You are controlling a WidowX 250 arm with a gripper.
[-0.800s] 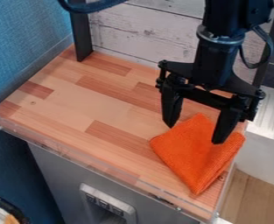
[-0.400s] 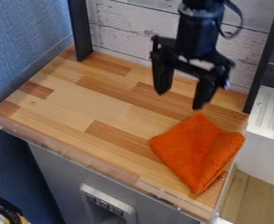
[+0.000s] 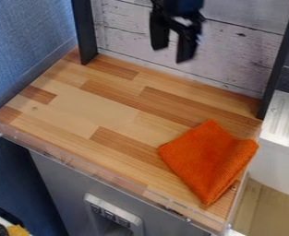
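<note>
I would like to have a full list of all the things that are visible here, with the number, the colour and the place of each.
Folded cloth: one, orange, right part of the tabletop
Wood-block tabletop: one, light and reddish brown, centre
Plastic edging: one strip, clear, tabletop's front edge
Cabinet panel: one, grey, below the tabletop
Fitting: one, light grey, on the panel
Flat uprights: two, black, left and right of the backboard
Plank-look backboard: one, whitish, behind the tabletop
Textured wall: one, blue, left
Ridged surface: one, white, right
Unclear object: one, yellow, bottom left corner
Two-finger gripper: one, black, top centre, fingers apart
</note>
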